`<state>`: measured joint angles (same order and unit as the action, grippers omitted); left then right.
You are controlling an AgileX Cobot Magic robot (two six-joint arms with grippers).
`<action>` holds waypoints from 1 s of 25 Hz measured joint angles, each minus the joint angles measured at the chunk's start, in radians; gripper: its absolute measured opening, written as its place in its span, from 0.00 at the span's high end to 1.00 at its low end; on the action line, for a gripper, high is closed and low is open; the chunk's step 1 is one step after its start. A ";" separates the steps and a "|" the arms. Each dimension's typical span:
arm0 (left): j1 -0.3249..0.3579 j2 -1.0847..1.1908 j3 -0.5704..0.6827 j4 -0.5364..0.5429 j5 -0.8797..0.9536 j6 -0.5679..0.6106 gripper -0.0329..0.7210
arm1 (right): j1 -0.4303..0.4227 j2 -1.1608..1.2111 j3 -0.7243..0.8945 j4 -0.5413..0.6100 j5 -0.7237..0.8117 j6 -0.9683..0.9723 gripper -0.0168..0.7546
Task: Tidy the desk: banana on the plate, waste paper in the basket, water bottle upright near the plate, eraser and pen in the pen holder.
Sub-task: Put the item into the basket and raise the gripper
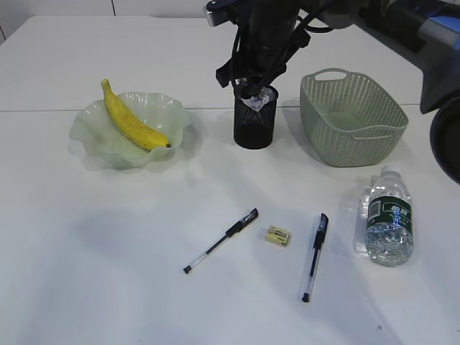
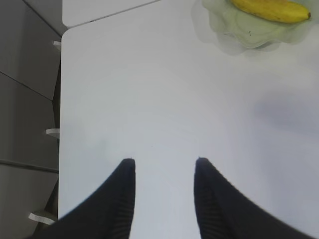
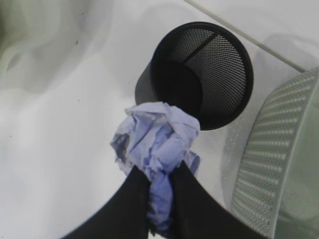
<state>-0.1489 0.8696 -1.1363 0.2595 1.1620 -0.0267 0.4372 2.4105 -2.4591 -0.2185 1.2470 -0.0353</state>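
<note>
You've got a white table (image 1: 108,287), w/ a seam running across its far part. Left of the table edge there's grey floor (image 2: 25,99) in big tiles. Light's soft & even, shadows faint.

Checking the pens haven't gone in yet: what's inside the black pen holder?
From the right wrist view, the pen holder shows only bare mesh inside. The crumpled paper in the right claw covers part of its near rim.
</note>
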 joint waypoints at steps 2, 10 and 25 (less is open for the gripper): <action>0.000 0.000 0.000 0.000 0.000 0.000 0.59 | -0.013 -0.008 0.000 -0.004 0.002 0.002 0.92; 0.000 0.000 0.000 0.000 0.006 0.000 0.59 | -0.085 -0.020 -0.002 -0.005 0.000 0.022 0.92; 0.000 0.000 0.000 0.000 0.010 0.000 0.59 | -0.268 -0.031 -0.002 -0.006 -0.024 0.072 0.92</action>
<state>-0.1489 0.8696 -1.1363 0.2595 1.1725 -0.0267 0.1692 2.3792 -2.4608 -0.2249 1.2225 0.0365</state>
